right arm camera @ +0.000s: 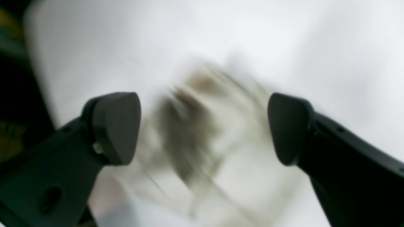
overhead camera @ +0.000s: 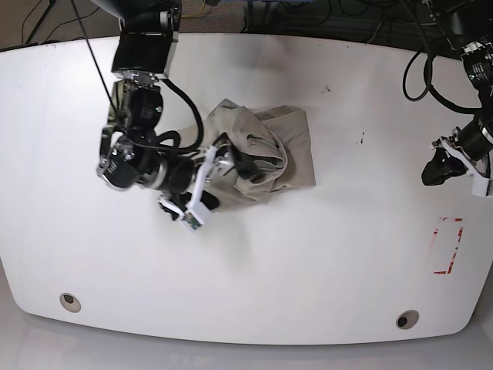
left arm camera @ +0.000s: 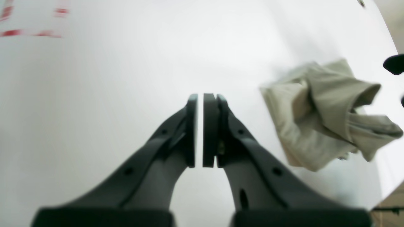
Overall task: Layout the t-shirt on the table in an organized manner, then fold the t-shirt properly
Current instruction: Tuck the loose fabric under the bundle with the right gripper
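Two arms work over the white table [overhead camera: 254,293], and from where I stand the right-wrist arm is the one on the left side of the overhead view. Its gripper, the right gripper [overhead camera: 223,173], has its jaws spread wide, with nothing pinched between them; in its own wrist view the right gripper [right arm camera: 203,129] frames a smeared, blurred patch of beige cloth lying beyond the gap between the two dark pads. The t-shirt [overhead camera: 266,150] sits bunched in a crumpled heap below those open jaws, its middle under the fingertips; whether a fingertip touches the fabric I cannot tell.

Farther right, well apart from the cloth, the left gripper [overhead camera: 437,168] hangs near the table's right edge, just above a red dashed rectangle [overhead camera: 447,245]. In the left wrist view the left gripper [left arm camera: 200,129] has its pads pressed together with only a sliver of light between them, gripping nothing, over bare tabletop. From there the t-shirt [left arm camera: 328,113] lies off to the right of the closed jaws, folded over itself and wrinkled.
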